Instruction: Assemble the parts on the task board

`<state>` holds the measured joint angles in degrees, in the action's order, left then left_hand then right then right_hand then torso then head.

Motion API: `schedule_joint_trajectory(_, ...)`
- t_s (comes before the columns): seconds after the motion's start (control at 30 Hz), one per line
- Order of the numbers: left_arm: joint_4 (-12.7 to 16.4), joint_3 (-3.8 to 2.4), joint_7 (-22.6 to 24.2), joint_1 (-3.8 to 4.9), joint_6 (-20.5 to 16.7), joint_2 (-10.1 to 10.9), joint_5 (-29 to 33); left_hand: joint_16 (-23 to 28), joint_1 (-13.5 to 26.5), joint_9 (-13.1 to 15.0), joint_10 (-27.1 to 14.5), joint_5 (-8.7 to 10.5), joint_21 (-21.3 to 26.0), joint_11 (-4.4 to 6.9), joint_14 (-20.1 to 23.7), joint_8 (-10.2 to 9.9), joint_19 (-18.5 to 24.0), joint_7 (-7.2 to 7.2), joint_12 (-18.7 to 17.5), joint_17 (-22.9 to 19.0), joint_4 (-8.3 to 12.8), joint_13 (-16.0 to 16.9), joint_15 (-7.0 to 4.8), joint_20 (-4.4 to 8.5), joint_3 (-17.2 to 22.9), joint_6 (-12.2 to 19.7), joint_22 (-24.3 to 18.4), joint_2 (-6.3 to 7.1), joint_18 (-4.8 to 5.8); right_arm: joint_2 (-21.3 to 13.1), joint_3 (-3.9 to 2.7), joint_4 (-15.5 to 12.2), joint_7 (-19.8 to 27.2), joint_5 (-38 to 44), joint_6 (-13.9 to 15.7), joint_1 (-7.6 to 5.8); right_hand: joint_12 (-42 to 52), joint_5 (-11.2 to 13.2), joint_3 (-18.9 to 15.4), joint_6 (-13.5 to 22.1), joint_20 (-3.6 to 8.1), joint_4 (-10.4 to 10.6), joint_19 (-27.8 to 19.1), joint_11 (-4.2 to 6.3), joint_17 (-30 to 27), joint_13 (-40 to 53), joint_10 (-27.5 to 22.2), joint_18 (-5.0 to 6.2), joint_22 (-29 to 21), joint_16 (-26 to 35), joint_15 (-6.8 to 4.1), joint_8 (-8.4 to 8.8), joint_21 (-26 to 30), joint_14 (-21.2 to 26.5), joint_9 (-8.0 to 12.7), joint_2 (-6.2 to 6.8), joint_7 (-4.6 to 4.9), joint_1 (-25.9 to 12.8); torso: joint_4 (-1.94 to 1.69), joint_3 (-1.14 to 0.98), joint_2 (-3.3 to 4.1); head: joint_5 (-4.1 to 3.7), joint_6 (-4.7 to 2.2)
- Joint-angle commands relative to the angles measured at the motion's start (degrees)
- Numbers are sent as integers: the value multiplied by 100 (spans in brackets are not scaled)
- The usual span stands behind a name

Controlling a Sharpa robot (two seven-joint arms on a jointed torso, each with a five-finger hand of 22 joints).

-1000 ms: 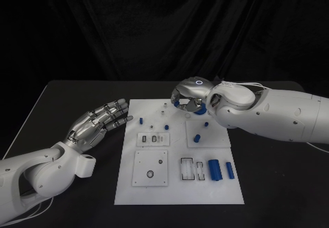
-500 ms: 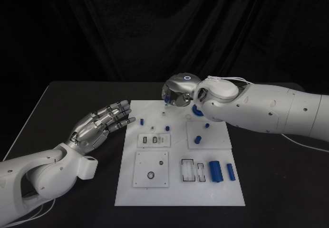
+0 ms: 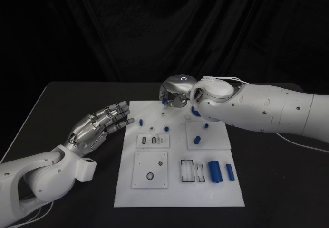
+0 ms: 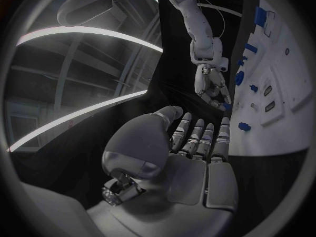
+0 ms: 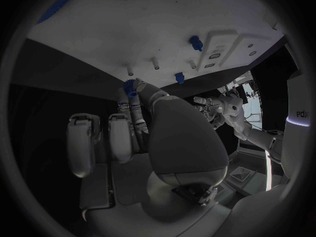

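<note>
The white task board (image 3: 178,190) lies in the middle of the table. My right hand (image 3: 177,92) hovers over the board's far edge, above the small white pegs (image 3: 164,106). It pinches a small blue part (image 5: 131,84) at its fingertips, close to the pegs (image 5: 156,63). My left hand (image 3: 99,124) is open with its fingers spread, beside the board's left edge and holding nothing. From the left wrist, the left hand (image 4: 197,142) points toward the right hand (image 4: 212,87).
A larger blue part (image 3: 197,113) lies by the right forearm. Small blue parts (image 3: 142,121) (image 3: 167,127) (image 3: 197,139) stand on the board's far half. Two blue cylinders (image 3: 214,171) (image 3: 229,171) lie at its near right, beside slotted plates (image 3: 150,167).
My right hand has shifted left along the board's far edge, the arm still partly covering the larger blue part on the board. My left hand has hardly moved.
</note>
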<state>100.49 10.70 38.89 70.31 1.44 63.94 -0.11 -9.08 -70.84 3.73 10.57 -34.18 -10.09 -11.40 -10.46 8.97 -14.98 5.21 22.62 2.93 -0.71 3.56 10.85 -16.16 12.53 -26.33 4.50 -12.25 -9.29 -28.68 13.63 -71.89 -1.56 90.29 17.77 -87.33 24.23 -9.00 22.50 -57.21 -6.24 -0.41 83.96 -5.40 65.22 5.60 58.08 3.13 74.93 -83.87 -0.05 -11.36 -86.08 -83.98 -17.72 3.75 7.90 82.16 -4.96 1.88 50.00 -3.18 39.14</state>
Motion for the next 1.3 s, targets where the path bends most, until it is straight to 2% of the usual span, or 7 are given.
schedule_joint_trajectory(0.03,-3,-2,1524,9,26,-5,1,-7,51,10,36,-44,-32,-9,-29,20,-29,5,37,5,-12,6,8,-5,48,-35,7,-2,-19,13,-6,10,-23,-26,-92,18,-23,23,-10,37,8,13,17,106,7,5,133,-73,514,32,7,46,30,30,-5,12,9,24,2,-7,-6,1,5)
schedule_joint_trajectory(0.17,-13,-2,1513,9,21,-9,1,-8,53,10,36,-45,-32,-9,-29,20,-29,5,37,5,-13,6,7,-5,51,-34,6,-5,-19,26,-7,16,-42,-27,-102,32,-65,34,-6,57,1,16,19,95,11,-3,118,-74,520,31,15,72,30,32,-6,15,18,33,18,-7,-10,8,15)
schedule_joint_trajectory(0.6,-46,5,1472,9,43,-19,213,-22,63,9,42,-50,-29,-15,-47,21,-23,12,48,10,-19,8,10,-7,69,-35,4,-20,-18,-5,-7,-4,-70,-27,-173,79,-147,20,3,84,-16,23,32,71,-3,-16,94,-80,547,36,35,118,22,41,-9,20,37,47,-8,-2,-8,-40,42)
schedule_joint_trajectory(0.8,-74,11,1462,9,63,-30,231,-33,72,9,50,-48,-35,-21,-60,20,-30,19,61,14,-19,9,17,-10,80,-34,6,-21,-15,0,-7,21,-82,-27,-277,107,-169,20,1,85,-23,32,-4,65,-189,-19,91,-67,491,89,42,128,48,96,-11,22,41,41,10,3,-10,-17,56)
schedule_joint_trajectory(1.03,-99,17,1451,8,90,-39,261,-37,78,7,52,-39,-36,-25,-65,17,-32,24,62,15,-13,9,20,-11,85,-26,6,-10,-14,25,-7,70,-96,-27,-367,150,-198,19,2,84,-30,40,-17,59,-244,-22,89,-63,476,111,48,141,58,121,-15,23,44,41,4,1,-8,-26,73)
schedule_joint_trajectory(1.13,-109,19,1442,8,102,-42,288,-37,78,7,52,-39,-36,-25,-65,17,-32,24,62,15,-13,9,20,-11,85,-26,6,-10,-14,39,-7,104,-107,-27,-387,165,-296,8,6,135,-50,52,-58,29,-307,-40,11,-49,420,140,73,199,90,154,-12,42,62,44,-3,-2,-6,-31,80)
schedule_joint_trajectory(1.3,-121,24,1434,8,112,-42,306,-38,80,7,52,-36,-37,-26,-67,17,-33,25,63,15,-11,9,21,-11,87,-25,7,-8,-13,56,-7,138,-162,-27,-463,179,-548,-13,42,414,-137,97,-172,-91,-468,-102,-327,-10,257,201,172,424,183,231,56,99,84,30,-3,-2,-5,-34,82)
